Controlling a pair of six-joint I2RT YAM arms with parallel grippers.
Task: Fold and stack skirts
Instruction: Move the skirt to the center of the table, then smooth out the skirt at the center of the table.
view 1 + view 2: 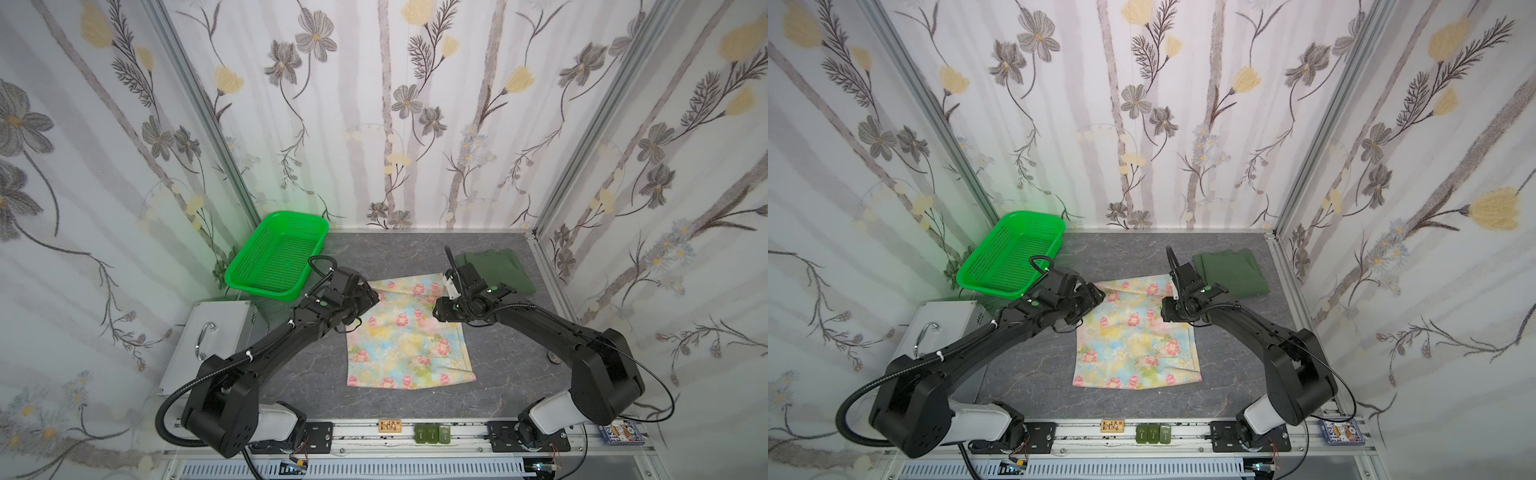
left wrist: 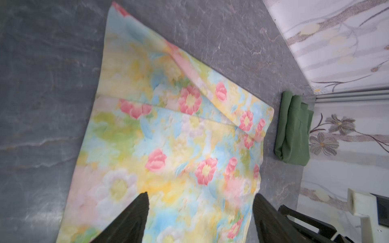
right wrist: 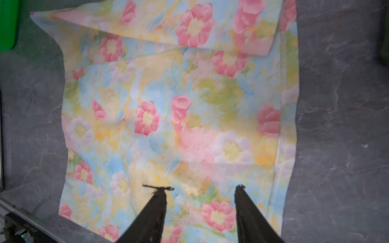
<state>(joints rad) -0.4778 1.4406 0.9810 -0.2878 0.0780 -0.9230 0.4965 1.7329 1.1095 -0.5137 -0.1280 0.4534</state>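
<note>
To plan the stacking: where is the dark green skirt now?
In both top views the dark green skirt lies folded in the far right corner of the table, beside the floral skirt.

Legible text: none from where I stand.
- Small wooden tag (image 1: pixel 390 426) on the front rail (image 1: pixel 361 437): dark marks, too small to read.
- Three green blocks (image 1: pixel 432 433) beside it: pale marks, unreadable.
- Blue printed box (image 1: pixel 622 432) at the rail's right end: lettering blurred.
- Black bracket (image 3: pixel 25 228) in the right wrist view: faint lettering, unreadable.

Floral skirt (image 1: pixel 405 336) spread mid-table, olive skirt (image 1: pixel 496 270) folded behind
</note>
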